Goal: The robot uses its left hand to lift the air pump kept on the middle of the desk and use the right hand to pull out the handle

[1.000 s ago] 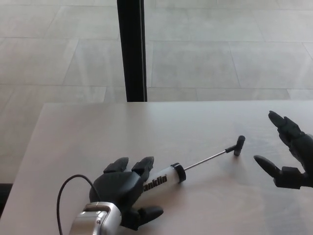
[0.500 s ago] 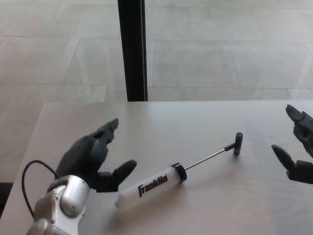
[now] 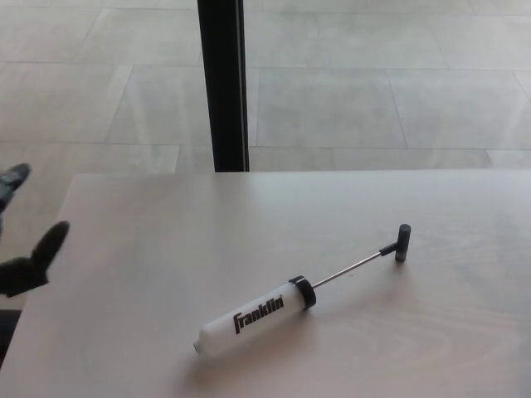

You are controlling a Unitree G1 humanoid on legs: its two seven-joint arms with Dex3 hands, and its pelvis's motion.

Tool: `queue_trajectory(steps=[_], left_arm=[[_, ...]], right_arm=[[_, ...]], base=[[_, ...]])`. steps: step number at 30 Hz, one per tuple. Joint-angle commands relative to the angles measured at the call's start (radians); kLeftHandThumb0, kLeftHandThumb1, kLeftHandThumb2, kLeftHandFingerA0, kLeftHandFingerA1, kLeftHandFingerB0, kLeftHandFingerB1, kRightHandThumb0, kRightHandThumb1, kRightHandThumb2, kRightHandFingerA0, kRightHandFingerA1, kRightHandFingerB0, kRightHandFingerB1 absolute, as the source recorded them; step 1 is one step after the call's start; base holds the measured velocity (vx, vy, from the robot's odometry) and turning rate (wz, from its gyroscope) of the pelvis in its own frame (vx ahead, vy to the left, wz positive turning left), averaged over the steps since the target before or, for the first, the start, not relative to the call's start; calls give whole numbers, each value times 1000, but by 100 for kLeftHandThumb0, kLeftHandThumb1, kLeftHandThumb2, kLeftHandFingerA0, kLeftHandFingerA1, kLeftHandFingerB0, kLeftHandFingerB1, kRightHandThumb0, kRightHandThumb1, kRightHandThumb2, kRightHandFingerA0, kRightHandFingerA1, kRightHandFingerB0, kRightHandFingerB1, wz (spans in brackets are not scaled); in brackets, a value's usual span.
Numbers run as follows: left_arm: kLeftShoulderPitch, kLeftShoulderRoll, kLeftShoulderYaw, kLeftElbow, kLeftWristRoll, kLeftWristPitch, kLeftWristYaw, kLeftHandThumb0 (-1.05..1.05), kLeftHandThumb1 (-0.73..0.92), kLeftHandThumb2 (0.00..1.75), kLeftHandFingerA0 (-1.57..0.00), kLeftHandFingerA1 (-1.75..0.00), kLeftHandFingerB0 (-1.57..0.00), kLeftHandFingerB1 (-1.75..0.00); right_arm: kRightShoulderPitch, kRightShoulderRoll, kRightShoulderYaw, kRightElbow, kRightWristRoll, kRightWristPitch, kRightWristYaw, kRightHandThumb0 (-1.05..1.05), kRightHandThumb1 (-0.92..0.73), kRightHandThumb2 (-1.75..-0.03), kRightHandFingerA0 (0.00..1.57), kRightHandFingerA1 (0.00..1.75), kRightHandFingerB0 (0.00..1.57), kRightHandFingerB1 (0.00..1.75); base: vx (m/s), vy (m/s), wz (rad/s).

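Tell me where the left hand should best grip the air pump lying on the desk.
Probably around the white barrel of the air pump, coming from above: it lies flat, its widest part, nearest the robot's left, leaving the extended handle free.

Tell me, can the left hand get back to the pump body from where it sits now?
Probably yes. The left hand is at the table's left edge, fingers apart and empty. The bare tabletop lies between it and the air pump, which lies flat with its handle pulled out. Nothing blocks the way.

air pump [image 3: 255, 315] | white barrel (Franklin logo) | lying flat mid-desk | handle [image 3: 402, 242] extended
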Motion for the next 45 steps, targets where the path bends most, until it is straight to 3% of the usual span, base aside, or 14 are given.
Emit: queue_trajectory(steps=[1, 5, 6, 7, 10, 13, 19, 21, 26, 29, 30, 40, 41, 45], left_arm=[[404, 312, 971, 615, -667, -90, -108, -89, 60, 100, -3, -37, -4, -27], [531, 369, 983, 954, -712, -243, -86, -99, 64, 103, 0, -29, -2, -25], [553, 375, 986, 1004, -717, -235, -61, -92, 76, 64, -5, -42, -8, -29], [573, 363, 1008, 1038, -739, -209, -32, -80, 61, 103, -3, -49, -1, -26], [611, 287, 1015, 931, -710, -169, -13, -38, 48, 107, -3, -53, 0, -50], [612, 270, 974, 973, -673, -191, -14, -75, 82, 65, -16, -52, -22, -34], [584, 256, 888, 1173, -594, -227, 52, -83, 75, 64, -27, -48, -20, -37], [596, 212, 885, 1142, -596, -201, 19, -75, 63, 91, -23, -54, -20, -47], [602, 197, 876, 1172, -581, -218, 31, -76, 78, 64, -33, -45, -30, -34], [605, 205, 867, 1185, -570, -228, 19, -76, 63, 102, -34, -59, -16, -45], [603, 203, 867, 1190, -572, -231, 17, -76, 78, 64, -32, -45, -28, -33], [671, 173, 770, 1175, -558, -260, -37, -74, 80, 64, -40, -49, -30, -36], [678, 173, 752, 1181, -557, -285, -68, -69, 63, 104, -36, -60, -16, -45], [667, 193, 718, 1217, -579, -290, -57, -73, 80, 65, -35, -44, -28, -33]], right_arm=[[284, -370, -579, 439, 218, -234, -21, -105, -66, -103, 0, 18, 0, 0], [372, -418, -688, 556, 271, -238, -43, -105, -66, -101, 0, 18, 0, 1], [393, -416, -714, 573, 287, -236, -53, -105, -64, -102, 0, 20, 0, 6], [418, -411, -750, 601, 318, -228, -55, -105, -63, -102, 0, 18, 0, 3], [460, -392, -755, 643, 309, -213, -126, -103, -64, -102, 0, 17, 9, 3], [460, -349, -769, 687, 343, -278, -125, -101, -62, -101, 0, 22, 8, 4], [453, -282, -747, 749, 315, -300, -219, -95, -64, -102, 0, 21, 11, 6], [409, -236, -759, 794, 346, -281, -237, -86, -76, -63, 0, 0, 1, 30], [366, -143, -794, 848, 395, -319, -188, -94, -66, -100, 0, 18, 12, 8], [382, -123, -793, 841, 382, -313, -166, -98, -66, -96, 0, 20, 14, 6], [376, -125, -796, 852, 381, -316, -160, -93, -65, -100, 0, 19, 13, 12], [391, -136, -711, 864, 317, -388, -89, -79, -76, -63, 16, 42, 8, 24], [386, -126, -715, 871, 341, -411, -43, -76, -56, -95, 3, 44, 8, 26], [395, -105, -680, 866, 348, -432, -28, -74, -55, -95, 3, 47, 7, 28]], base=[[0, 0, 0], [0, 0, 0], [0, 0, 0], [0, 0, 0], [0, 0, 0], [0, 0, 0], [0, 0, 0], [0, 0, 0], [0, 0, 0], [0, 0, 0], [0, 0, 0], [0, 0, 0], [0, 0, 0], [0, 0, 0]])
